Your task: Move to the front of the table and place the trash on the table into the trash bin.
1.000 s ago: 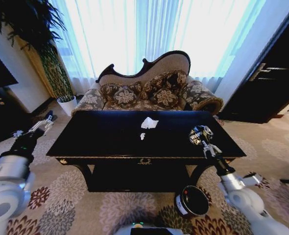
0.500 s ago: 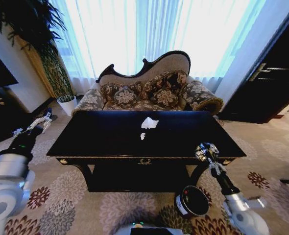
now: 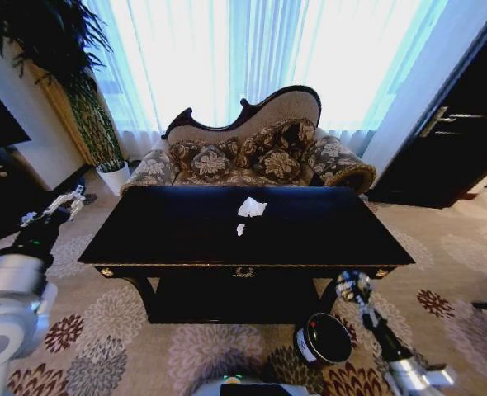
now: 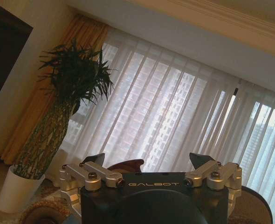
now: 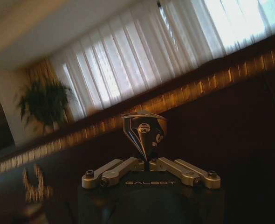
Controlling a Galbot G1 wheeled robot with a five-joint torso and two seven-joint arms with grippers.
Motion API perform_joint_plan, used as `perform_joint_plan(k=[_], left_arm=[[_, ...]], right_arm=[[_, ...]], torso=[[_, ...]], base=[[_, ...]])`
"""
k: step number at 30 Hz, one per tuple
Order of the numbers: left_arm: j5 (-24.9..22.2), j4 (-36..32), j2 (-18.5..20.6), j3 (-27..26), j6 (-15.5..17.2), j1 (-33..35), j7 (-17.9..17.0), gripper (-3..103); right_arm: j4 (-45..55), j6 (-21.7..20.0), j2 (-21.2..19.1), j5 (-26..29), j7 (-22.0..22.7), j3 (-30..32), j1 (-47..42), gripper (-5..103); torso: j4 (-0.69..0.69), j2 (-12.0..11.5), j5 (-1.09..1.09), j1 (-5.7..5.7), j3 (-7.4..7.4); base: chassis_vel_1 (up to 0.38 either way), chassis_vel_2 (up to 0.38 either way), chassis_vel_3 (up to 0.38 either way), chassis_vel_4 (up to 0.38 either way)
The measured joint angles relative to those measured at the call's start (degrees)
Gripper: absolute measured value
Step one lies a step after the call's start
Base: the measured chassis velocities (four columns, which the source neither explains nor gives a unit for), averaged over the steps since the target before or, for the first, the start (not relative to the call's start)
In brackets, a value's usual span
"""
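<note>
Right gripper (image 3: pixel 355 289) clamps crushed wrapper (image 5: pixel 144 130) at 1 o'clock off trash bin (image 3: pixel 323 339). Left gripper (image 4: pixel 147 164) spread wide, "GALBOT" legible.

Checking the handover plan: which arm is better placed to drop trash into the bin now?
Right. The right end effector is shut on the crushed wrapper, beside the table front, just above the trash bin. The left end effector is open, off the table's far left.

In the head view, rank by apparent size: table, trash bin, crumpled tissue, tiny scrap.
1. table
2. trash bin, though it sits nearer the camera
3. crumpled tissue
4. tiny scrap
</note>
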Motion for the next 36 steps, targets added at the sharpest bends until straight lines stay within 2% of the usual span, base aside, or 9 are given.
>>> perform_joint_plan(k=[5, 9, 10, 12, 14, 18, 21, 35, 36], left_arm=[[-0.8, 0.4, 0.5, -1.8, 0.0, 0.6, 0.0, 100], [-1.3, 0.5, 0.6, -3.3, 0.0, 1.4, 0.0, 100], [-1.3, 0.5, 0.6, -3.3, 0.0, 1.4, 0.0, 100], [-1.6, 0.2, 0.7, -3.9, 0.0, 1.6, 0.0, 100], [-2.3, -0.3, 0.7, -4.9, 0.0, 1.9, 0.0, 100], [-2.7, -0.6, 0.7, -5.5, 0.0, 2.3, 0.0, 100], [-2.9, -0.8, 0.1, -6.7, 0.0, 3.2, -0.1, 100], [-4.3, -1.2, 0.2, -10.2, 0.2, 4.2, -0.3, 100], [-4.3, -1.3, 0.1, -10.3, 0.2, 4.2, -0.3, 100]], right_arm=[[-11.2, 2.4, -0.4, -9.3, 4.0, -5.2, 6.0, 0], [-20.4, 4.0, -0.5, -24.5, 14.6, -8.9, 11.0, 0], [-20.4, 4.0, -0.5, -24.5, 14.6, -8.9, 11.0, 0], [-23.3, 3.8, -0.5, -30.8, 20.0, -9.8, 12.9, 0], [-26.9, 3.0, -0.7, -37.4, 28.5, -11.4, 15.2, 0], [-28.3, 2.0, -0.7, -40.0, 33.1, -12.5, 16.3, 0], [-30.6, -4.1, 0.2, -47.7, 43.4, -14.5, 19.0, 0], [-39.8, -9.9, 2.0, -48.5, 51.6, -19.5, 24.6, -3], [-39.8, -10.1, 2.2, -48.3, 51.8, -19.7, 24.7, 2]], torso=[[0.03, 0.0, 0.0, 0.01, 0.0], [0.02, 0.0, 0.0, 0.0, 0.0], [0.02, 0.0, 0.0, 0.0, 0.0], [0.02, 0.0, 0.0, 0.0, 0.0], [0.02, 0.0, 0.0, 0.0, 0.0], [0.01, 0.0, 0.0, 0.01, 0.0], [0.02, 0.0, 0.02, 0.0, 0.0], [0.02, 0.0, -0.02, 0.0, 0.0], [0.02, 0.0, -0.01, 0.01, 0.0]], base=[[0.0, 0.0, 0.0, 0.0], [0.0, 0.0, 0.0, 0.0], [0.0, 0.0, 0.0, 0.0], [0.0, 0.0, 0.0, 0.0], [0.0, 0.0, 0.0, 0.0], [0.0, 0.0, 0.0, 0.0], [0.0, 0.0, 0.0, 0.0], [0.0, 0.0, 0.0, 0.0], [0.0, 0.0, 0.0, 0.0]])
